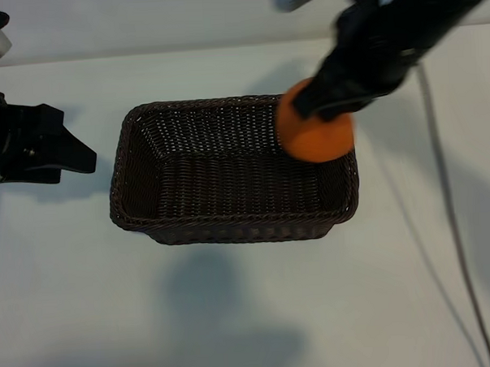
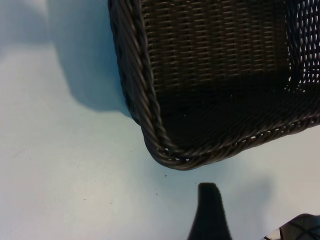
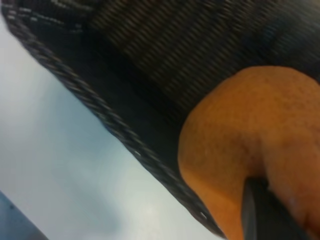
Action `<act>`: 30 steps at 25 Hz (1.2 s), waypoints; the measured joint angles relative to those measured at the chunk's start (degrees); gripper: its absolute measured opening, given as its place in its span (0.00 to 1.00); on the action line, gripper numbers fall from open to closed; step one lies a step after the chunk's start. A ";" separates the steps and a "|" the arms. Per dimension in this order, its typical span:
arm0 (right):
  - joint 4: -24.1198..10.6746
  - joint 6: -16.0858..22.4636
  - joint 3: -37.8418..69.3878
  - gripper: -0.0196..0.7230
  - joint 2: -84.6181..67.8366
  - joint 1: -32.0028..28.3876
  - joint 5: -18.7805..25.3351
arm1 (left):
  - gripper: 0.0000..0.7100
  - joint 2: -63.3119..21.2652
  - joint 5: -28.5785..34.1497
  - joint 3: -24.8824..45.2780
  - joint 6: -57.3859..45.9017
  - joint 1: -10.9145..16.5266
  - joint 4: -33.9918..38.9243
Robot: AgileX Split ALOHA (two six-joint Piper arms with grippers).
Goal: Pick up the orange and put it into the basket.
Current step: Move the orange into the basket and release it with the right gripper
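While left hand (image 1: 85, 158) idles wide, right hand (image 1: 323, 107) grips orange (image 1: 316, 140) over basket (image 1: 231, 229) corner.

Orange (image 1: 318, 140): round, bright orange, dimpled skin, intact. It is off the tabletop, gripped from above by the right claw (image 1: 327, 107), and sits over the right-hand far corner of the basket (image 1: 140, 200), overlapping the rim there in the exterior view. The right wrist view shows its pitted skin close up (image 3: 240, 135) with the woven wall behind it. Basket: rectangular, dark-brown wicker, rounded corners, sloped sides, braided rim (image 2: 150, 120). It stands upright on the pale tabletop at centre, long side across the view, interior holding nothing on its woven floor.
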 joint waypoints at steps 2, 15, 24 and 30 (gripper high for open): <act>0.13 0.00 -2.08 0.15 2.40 2.07 -0.12 | 0.79 0.00 0.07 0.00 0.00 0.00 0.00; -3.18 0.08 -4.57 0.15 8.25 3.82 -3.00 | 0.79 0.00 0.19 0.00 0.05 0.00 0.00; -3.13 0.08 -4.57 0.15 18.91 3.82 -6.17 | 0.79 0.00 0.20 0.00 0.30 0.00 0.00; -2.71 0.08 -4.57 0.15 20.71 3.82 -7.53 | 0.79 0.00 0.20 0.00 0.30 0.00 0.00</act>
